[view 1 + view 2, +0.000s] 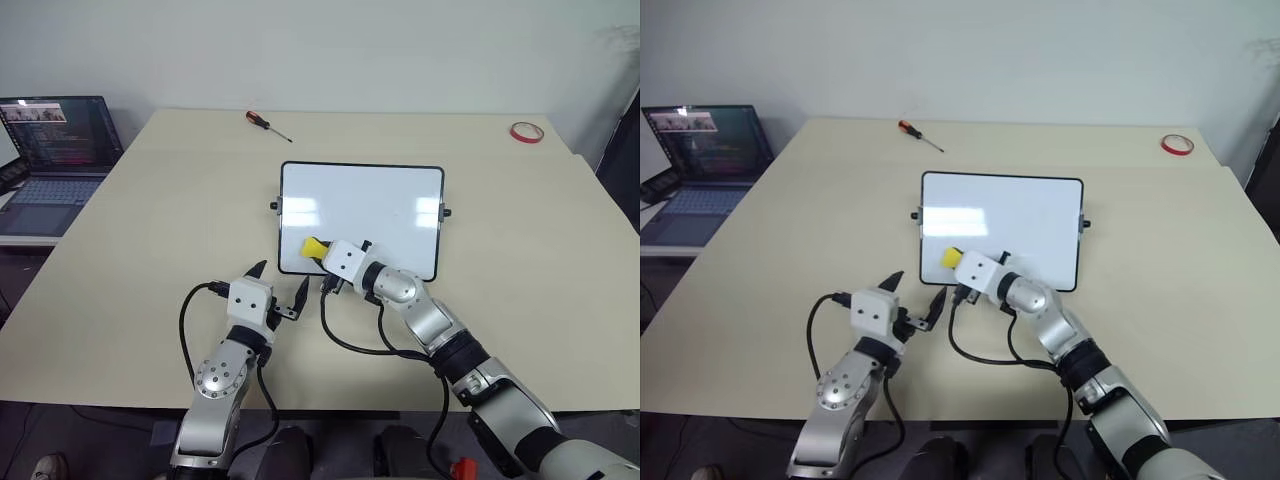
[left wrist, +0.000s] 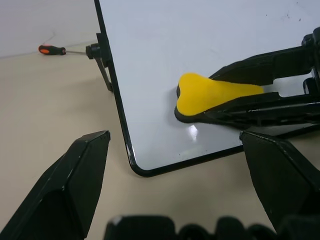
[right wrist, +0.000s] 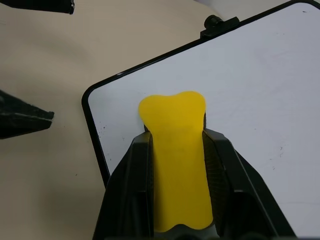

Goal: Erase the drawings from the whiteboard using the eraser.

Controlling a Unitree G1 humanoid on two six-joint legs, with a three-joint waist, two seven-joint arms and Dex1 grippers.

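The whiteboard (image 1: 372, 203) is propped at a slant in the middle of the table, black-framed, with small knobs on its short sides. Its white surface looks plain; no drawings show on it. My right gripper (image 1: 323, 256) is shut on the eraser (image 1: 313, 246), a yellow-topped block with a black underside. The eraser (image 3: 172, 120) rests on the board near its near-left corner. My left gripper (image 1: 282, 277) hovers open and level just in front of that corner, off the board, with nothing between its fingers (image 2: 82, 165).
A red-handled screwdriver (image 1: 268, 123) lies at the back of the table behind the board. A red tape ring (image 1: 526, 132) sits at the far right. An open laptop (image 1: 55, 160) stands on a separate surface to the left.
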